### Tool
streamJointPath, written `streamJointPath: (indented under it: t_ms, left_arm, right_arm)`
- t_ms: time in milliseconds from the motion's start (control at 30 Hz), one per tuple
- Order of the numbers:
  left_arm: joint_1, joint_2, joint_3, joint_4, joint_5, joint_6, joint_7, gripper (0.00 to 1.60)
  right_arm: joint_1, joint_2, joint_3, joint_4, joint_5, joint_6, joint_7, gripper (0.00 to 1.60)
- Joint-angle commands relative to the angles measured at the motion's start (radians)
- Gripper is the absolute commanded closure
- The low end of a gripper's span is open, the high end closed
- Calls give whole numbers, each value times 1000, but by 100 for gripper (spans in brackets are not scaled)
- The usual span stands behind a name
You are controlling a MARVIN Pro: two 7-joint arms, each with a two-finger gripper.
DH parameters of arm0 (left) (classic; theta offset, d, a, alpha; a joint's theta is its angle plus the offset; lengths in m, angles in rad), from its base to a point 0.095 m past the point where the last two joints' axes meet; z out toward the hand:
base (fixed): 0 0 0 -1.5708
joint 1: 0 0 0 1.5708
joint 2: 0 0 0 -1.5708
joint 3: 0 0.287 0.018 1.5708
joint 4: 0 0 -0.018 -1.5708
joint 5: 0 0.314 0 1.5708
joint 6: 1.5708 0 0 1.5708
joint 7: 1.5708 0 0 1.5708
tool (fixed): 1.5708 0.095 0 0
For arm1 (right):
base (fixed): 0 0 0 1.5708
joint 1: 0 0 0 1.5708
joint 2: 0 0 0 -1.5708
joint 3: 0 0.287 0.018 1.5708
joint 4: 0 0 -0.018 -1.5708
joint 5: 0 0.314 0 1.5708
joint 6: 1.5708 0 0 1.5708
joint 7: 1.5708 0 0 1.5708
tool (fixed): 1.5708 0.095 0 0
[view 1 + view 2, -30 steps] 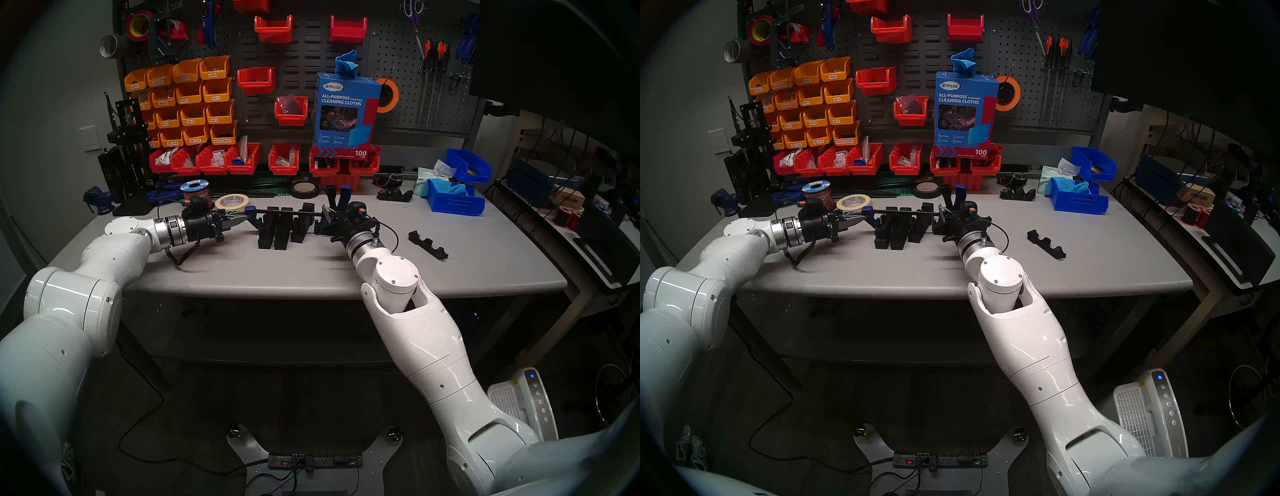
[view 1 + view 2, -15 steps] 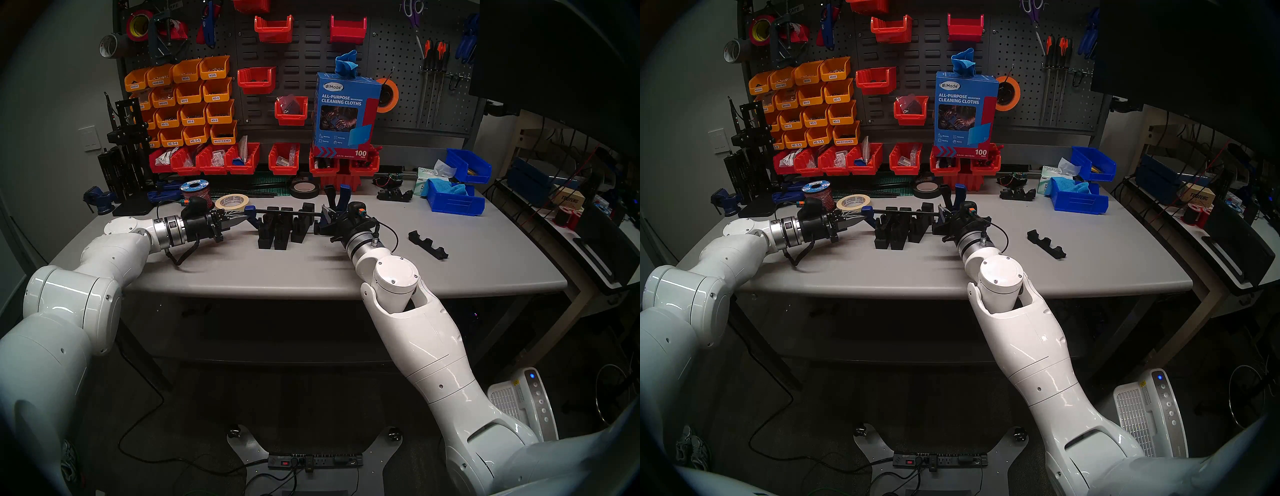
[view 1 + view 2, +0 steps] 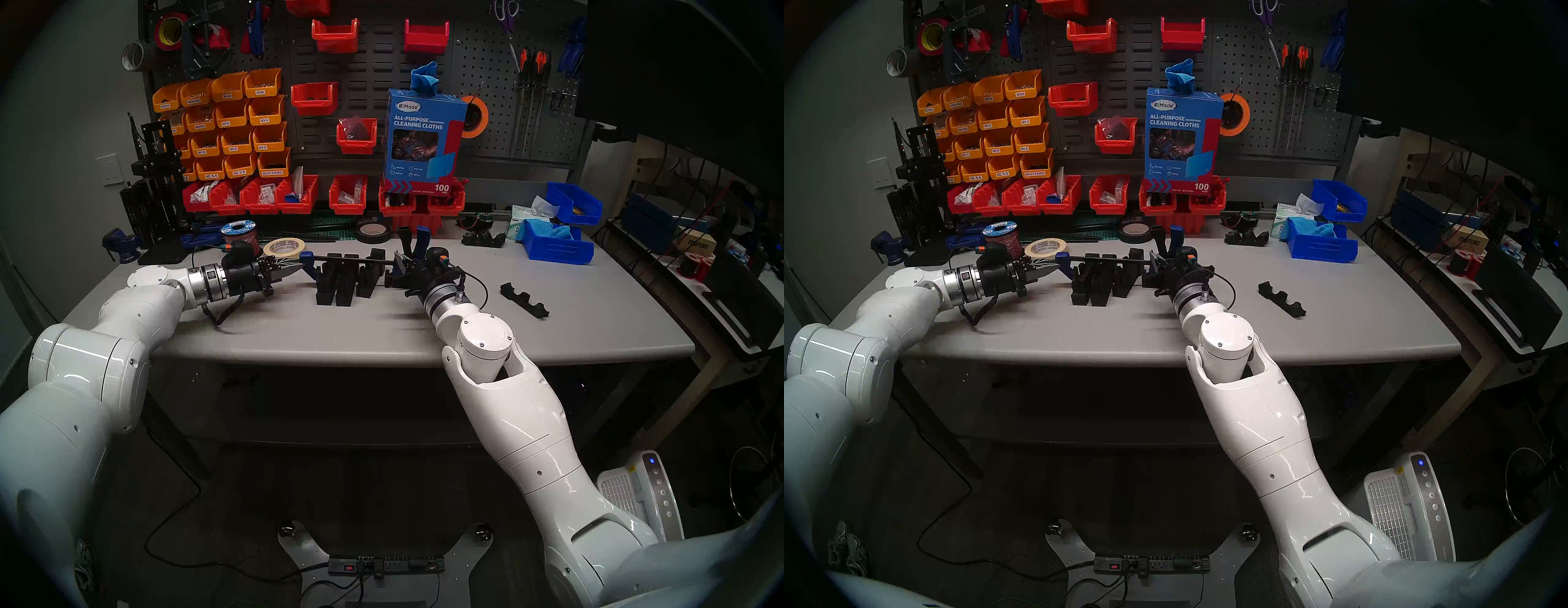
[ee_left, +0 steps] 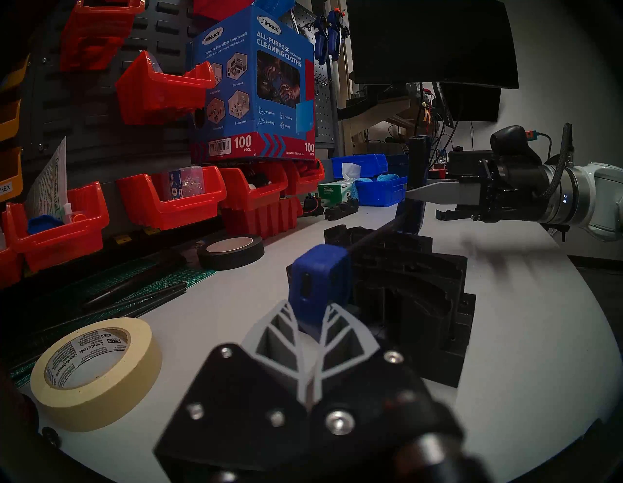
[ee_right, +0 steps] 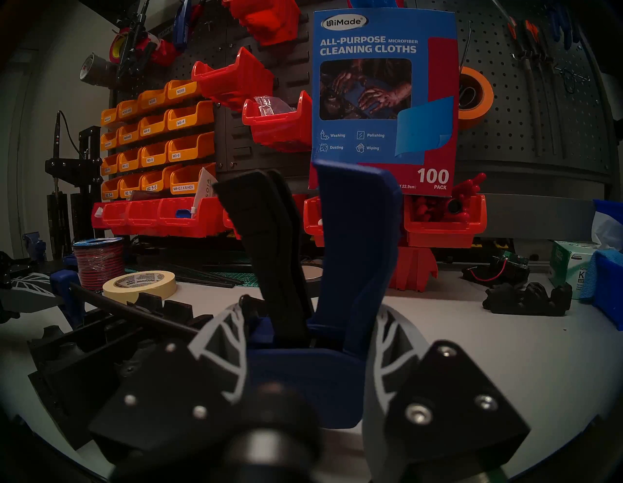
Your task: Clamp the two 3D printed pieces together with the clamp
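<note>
Left gripper (image 4: 312, 323) clenched on clamp (image 3: 352, 259) end jaw, right gripper (image 5: 308, 340) grasping its handle base (bar spans both pieces (image 3: 345, 282)), presumably steadying for squeeze.

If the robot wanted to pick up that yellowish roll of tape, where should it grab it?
The tape roll lies flat on the table with its hole facing up. Probably best to come straight down from above, one finger in the hole and one outside, pinching the ring's wall. Its nearer side looks clear; the left gripper sits close beside it.
</note>
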Motion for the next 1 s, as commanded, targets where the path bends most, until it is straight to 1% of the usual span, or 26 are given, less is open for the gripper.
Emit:
streamJointPath:
  t_ms: [0,333,967]
  left_arm:
    - [-52,-3,-9,-8,-8,0,0,160]
    - [-54,-4,-9,-4,-7,-2,-1,160]
    - [-57,-5,-11,3,-4,-6,-1,160]
  right_arm:
    - [40,-16,2,-40,2,-24,7,160]
    - [53,-35,-16,-29,0,-18,25,160]
    - [74,-55,-39,-7,1,-16,31,160]
